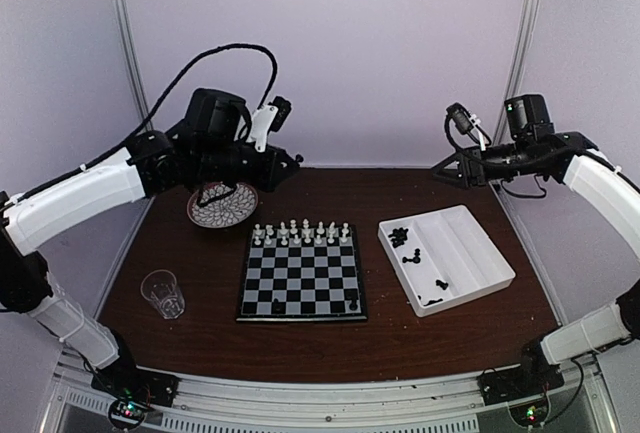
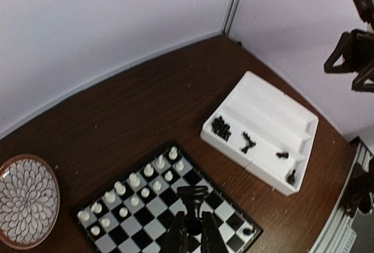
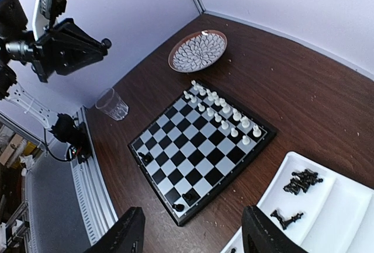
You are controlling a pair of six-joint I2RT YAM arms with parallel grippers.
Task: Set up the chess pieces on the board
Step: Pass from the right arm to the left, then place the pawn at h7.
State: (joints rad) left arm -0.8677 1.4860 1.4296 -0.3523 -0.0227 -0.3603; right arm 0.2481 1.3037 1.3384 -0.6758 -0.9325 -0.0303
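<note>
The board lies mid-table with white chess pieces filling its two far rows. Two black pieces stand on its near row, one at the right corner and one further left. My left gripper hangs high above the board, shut on a black chess piece that sticks out past its fingertips. Held high over the table's right side, my right gripper is open and empty. More black pieces lie in the white tray.
A round patterned plate sits at the back left, under the left arm. A clear glass stands left of the board. The tray lies right of the board. A wall closes the back.
</note>
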